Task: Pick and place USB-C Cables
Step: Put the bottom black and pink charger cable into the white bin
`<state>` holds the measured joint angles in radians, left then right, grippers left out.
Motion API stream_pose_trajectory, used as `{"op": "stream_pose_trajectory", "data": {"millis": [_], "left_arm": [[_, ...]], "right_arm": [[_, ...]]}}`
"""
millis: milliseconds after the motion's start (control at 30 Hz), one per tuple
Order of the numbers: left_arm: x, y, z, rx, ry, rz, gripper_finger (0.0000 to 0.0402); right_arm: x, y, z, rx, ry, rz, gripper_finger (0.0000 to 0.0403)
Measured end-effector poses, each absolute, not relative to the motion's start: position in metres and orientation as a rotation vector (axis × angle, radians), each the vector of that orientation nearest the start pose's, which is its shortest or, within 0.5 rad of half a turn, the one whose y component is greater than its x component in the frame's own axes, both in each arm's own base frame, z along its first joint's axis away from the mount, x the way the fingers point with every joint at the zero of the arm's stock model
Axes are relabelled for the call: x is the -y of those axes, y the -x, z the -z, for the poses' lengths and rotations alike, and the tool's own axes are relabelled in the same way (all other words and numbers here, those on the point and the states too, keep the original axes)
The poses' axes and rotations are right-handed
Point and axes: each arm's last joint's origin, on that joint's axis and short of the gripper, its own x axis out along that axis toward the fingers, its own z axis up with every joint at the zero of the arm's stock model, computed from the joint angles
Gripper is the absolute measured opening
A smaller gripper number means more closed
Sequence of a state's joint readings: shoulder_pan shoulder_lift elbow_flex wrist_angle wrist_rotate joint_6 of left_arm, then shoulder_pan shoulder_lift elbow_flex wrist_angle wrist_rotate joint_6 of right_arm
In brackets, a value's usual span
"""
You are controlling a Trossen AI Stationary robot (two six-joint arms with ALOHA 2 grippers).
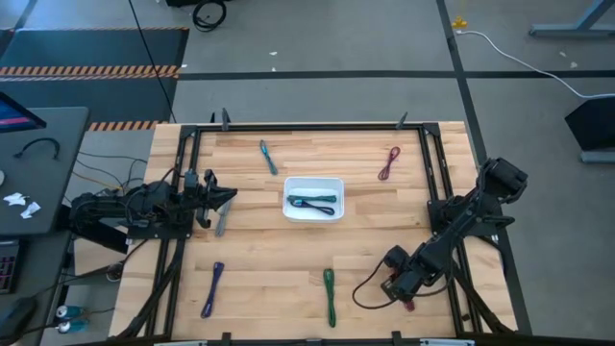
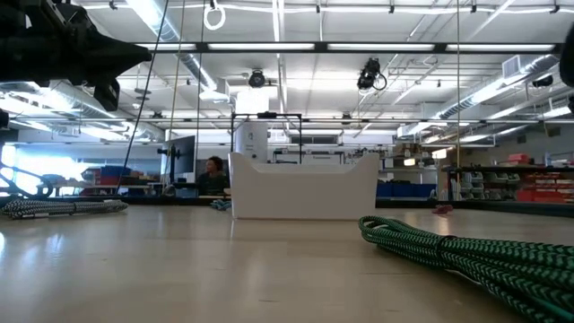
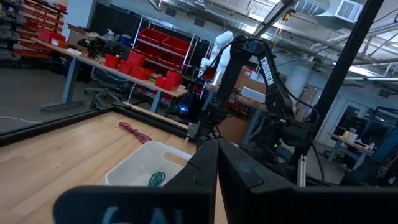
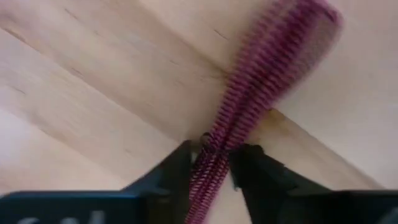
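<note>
High view: wooden table [image 1: 288,259]; right jaws [image 4: 214,163] grasp, apparently, magenta cable [image 4: 249,106]; left jaws [image 3: 217,163] clenched.

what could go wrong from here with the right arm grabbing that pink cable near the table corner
The right tool pinches the pink cable near its middle, so the free ends may swing or slip out on the way to the white bin. The bin already holds cables, so this one could drape over the rim. The left tool waits beside the bin, where the arms could crowd.

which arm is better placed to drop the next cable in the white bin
Right. The right gripper sits at the table's near right corner, its fingers closed around a dark red cable. The left gripper waits shut at the left side, holding nothing, beside the white bin.
</note>
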<state>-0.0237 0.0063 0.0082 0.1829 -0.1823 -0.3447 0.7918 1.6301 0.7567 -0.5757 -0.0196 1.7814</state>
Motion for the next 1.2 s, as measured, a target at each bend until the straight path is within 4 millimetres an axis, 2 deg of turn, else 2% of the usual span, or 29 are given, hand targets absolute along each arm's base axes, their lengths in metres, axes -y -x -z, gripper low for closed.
{"op": "stream_pose_trajectory", "data": {"millis": [100, 167, 267, 333, 400, 500, 567, 733, 833, 1000, 1100, 1200], "left_arm": [[-0.003, -0.096, -0.183, 0.210, 0.365, -0.125, 0.0014], [-0.003, -0.096, -0.183, 0.210, 0.367, -0.125, 0.0017], [-0.003, -0.096, -0.183, 0.211, 0.372, -0.124, 0.0021], [-0.003, -0.096, -0.183, 0.210, 0.372, -0.123, 0.0022], [-0.003, -0.096, -0.184, 0.214, 0.373, -0.124, 0.0022], [-0.003, -0.095, -0.184, 0.216, 0.372, -0.123, 0.0017], [-0.003, -0.096, -0.184, 0.215, 0.372, -0.123, 0.0015], [-0.003, -0.095, -0.184, 0.216, 0.373, -0.123, 0.0018], [-0.003, -0.095, -0.184, 0.216, 0.373, -0.123, 0.0022], [-0.003, -0.095, -0.184, 0.217, 0.373, -0.123, 0.0020], [-0.003, -0.095, -0.184, 0.216, 0.373, -0.123, 0.0016], [-0.003, -0.095, -0.184, 0.215, 0.373, -0.124, 0.0014]], "right_arm": [[-0.178, -0.175, -0.123, -1.416, -0.832, 0.636, 0.0050], [-0.178, -0.175, -0.128, -1.401, -0.812, 0.589, 0.0022], [-0.176, -0.179, -0.145, -1.311, -0.735, 0.543, 0.0024], [-0.177, -0.190, -0.169, -1.191, -0.709, 0.456, 0.0033], [-0.172, -0.200, -0.190, -1.077, -0.610, 0.390, 0.0034], [-0.158, -0.222, -0.223, -0.864, -0.396, 0.319, 0.0023], [-0.141, -0.241, -0.245, -0.721, -0.263, 0.313, 0.0019], [-0.084, -0.301, -0.271, -0.484, -0.036, 0.150, 0.0019], [-0.046, -0.333, -0.265, -0.389, 0.062, 0.088, 0.0019], [0.013, -0.360, -0.226, -0.491, 0.147, 0.156, 0.0022], [0.034, -0.367, -0.207, -0.588, 0.172, 0.177, 0.0022], [0.043, -0.370, -0.198, -0.697, 0.188, 0.166, 0.0022]]}}
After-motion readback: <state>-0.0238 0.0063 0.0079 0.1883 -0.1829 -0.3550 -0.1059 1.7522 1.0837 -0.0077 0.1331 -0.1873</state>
